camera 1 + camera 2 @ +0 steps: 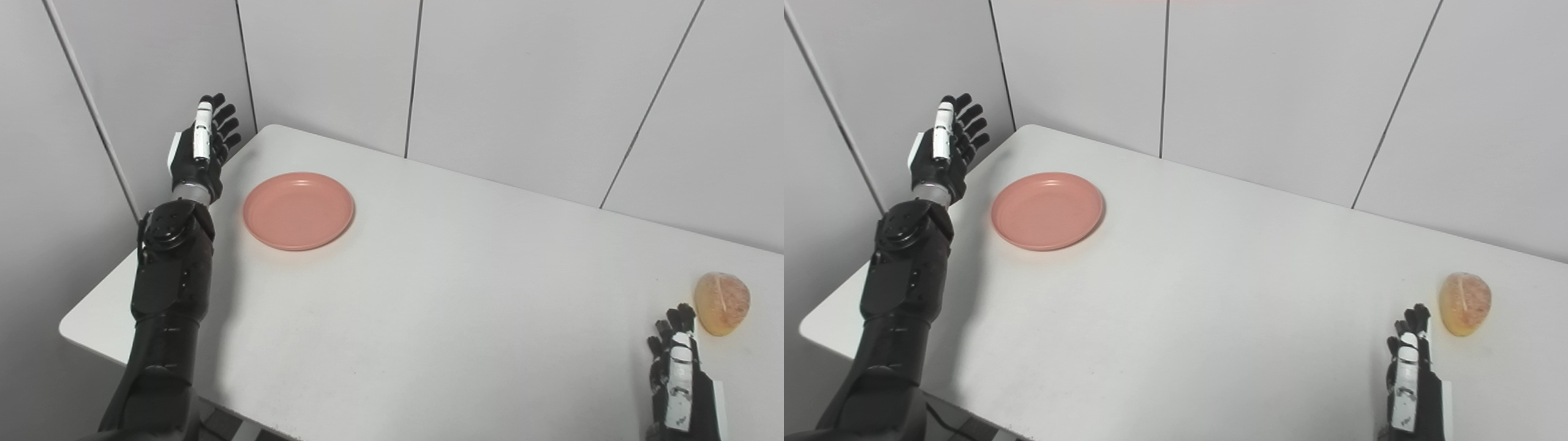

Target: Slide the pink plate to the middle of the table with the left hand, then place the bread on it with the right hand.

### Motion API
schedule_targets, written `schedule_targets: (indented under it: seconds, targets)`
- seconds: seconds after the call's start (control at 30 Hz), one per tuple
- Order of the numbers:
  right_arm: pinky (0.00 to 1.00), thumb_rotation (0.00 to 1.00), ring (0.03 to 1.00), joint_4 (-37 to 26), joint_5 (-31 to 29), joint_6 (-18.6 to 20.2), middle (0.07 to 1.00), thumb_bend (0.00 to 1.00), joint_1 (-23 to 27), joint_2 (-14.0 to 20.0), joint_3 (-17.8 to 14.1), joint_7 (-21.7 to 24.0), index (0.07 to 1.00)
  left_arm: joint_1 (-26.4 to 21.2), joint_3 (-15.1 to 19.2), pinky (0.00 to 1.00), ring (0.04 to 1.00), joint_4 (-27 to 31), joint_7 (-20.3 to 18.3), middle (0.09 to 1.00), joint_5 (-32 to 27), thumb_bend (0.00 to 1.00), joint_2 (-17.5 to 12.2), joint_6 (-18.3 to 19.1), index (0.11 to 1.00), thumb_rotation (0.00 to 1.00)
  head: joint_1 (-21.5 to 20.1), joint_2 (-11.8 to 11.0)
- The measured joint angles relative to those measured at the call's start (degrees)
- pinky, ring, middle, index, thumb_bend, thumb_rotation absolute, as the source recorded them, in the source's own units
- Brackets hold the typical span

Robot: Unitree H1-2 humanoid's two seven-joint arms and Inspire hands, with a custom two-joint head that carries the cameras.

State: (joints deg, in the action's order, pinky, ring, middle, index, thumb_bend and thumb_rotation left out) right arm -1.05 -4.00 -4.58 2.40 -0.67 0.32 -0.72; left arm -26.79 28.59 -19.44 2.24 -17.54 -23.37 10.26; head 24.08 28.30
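Now, at the far left, the left hand [199, 153] is raised beside the left edge of the white table [441, 275], near its back corner. Its fingers [223, 119] are spread apart and point up toward the grey wall panels [331, 67]; it holds nothing, and it does not touch the plate. The black left forearm [168, 288] comes up from the bottom edge over the table's left side.

Just to the right of this hand lies the pink plate [299, 210], flat on the table, in the back left part and well apart from the middle. It carries nothing.

The wide middle of the table is bare white surface.

At the far right, the bread [722, 303], a rounded yellow-orange roll with a pale line on top, sits on the table near the right edge. Just below and left of it is the right hand [677, 373], low at the bottom edge, holding nothing. Its fingertips [681, 318] come near the bread, but they seem not to touch it, and the fingers look loosely extended
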Motion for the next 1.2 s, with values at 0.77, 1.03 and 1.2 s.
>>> schedule_targets:
  seconds: [0.77,1.03,1.2]
  targets:
    - [1.0,1.0,1.0,-0.5,0.43,0.03,1.0,0.13,-0.48,0.6,0.01,0.01,1.0,-0.11,0.17,0.87,0.902,-6.69,1.83,0.906,-1.02,0.36,0.01,-0.61,0.9,1.0,0.7,0.62]
    - [1.0,1.0,1.0,-1.09,1.89,0.04,1.0,0.13,-0.86,0.62,0.03,-0.12,1.0,-0.02,-0.21,0.89,0.894,-10.17,1.78,0.894,-1.03,0.36,0.04,-1.4,0.89,1.0,0.62,0.79]
    - [1.0,1.0,1.0,-1.08,1.56,0.04,1.0,0.14,-0.88,0.76,-0.01,-0.01,1.0,-0.02,-1.2,0.9,0.913,-12.65,1.84,0.905,-1.02,0.35,0.05,-2.62,0.892,1.0,0.7,1.05]
